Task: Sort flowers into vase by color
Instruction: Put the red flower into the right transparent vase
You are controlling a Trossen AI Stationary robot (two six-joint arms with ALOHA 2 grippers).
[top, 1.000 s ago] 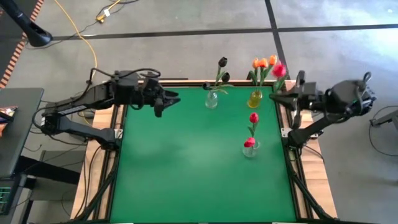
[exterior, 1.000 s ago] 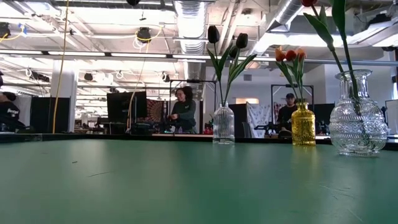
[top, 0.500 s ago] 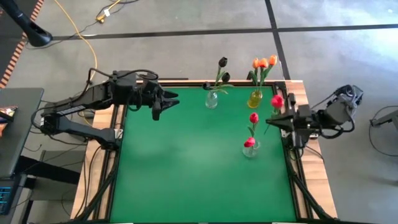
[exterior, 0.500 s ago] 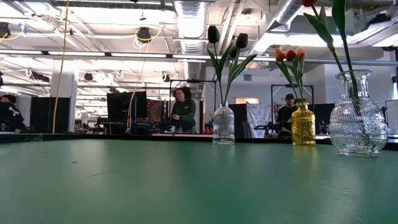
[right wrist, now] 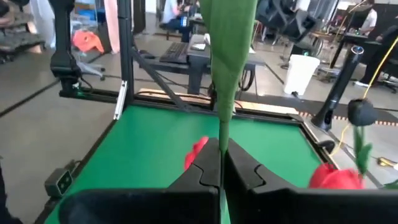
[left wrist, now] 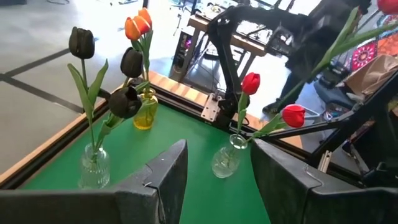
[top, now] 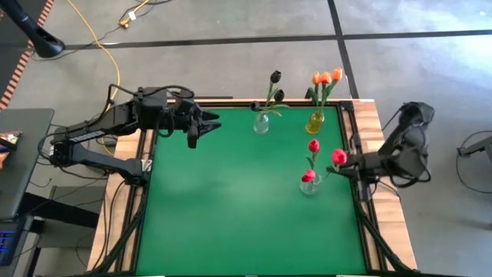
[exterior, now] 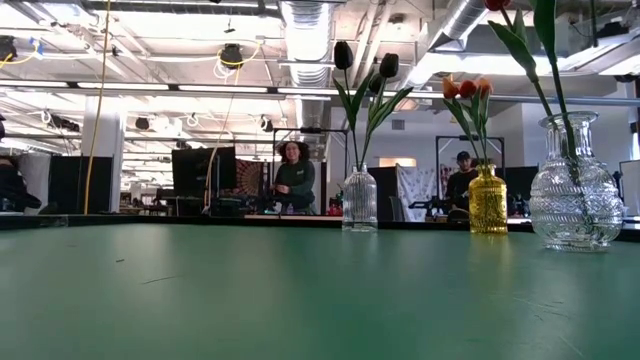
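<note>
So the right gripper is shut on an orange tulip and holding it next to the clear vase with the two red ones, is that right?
Not quite. The tulip in the right gripper is red, not orange, as the high view shows. The rest holds: that gripper is shut on its stem, beside the clear vase with two red tulips. The orange tulips stand in the yellow vase.

We see the left gripper (left wrist: 217, 180), fingers parted, over the green table (left wrist: 180, 155). Near its far edge: a clear glass vase of black tulips (left wrist: 93, 169), a yellow glass vase of orange tulips (left wrist: 145, 115), a clear glass vase of red tulips (left wrist: 226, 159).
</note>
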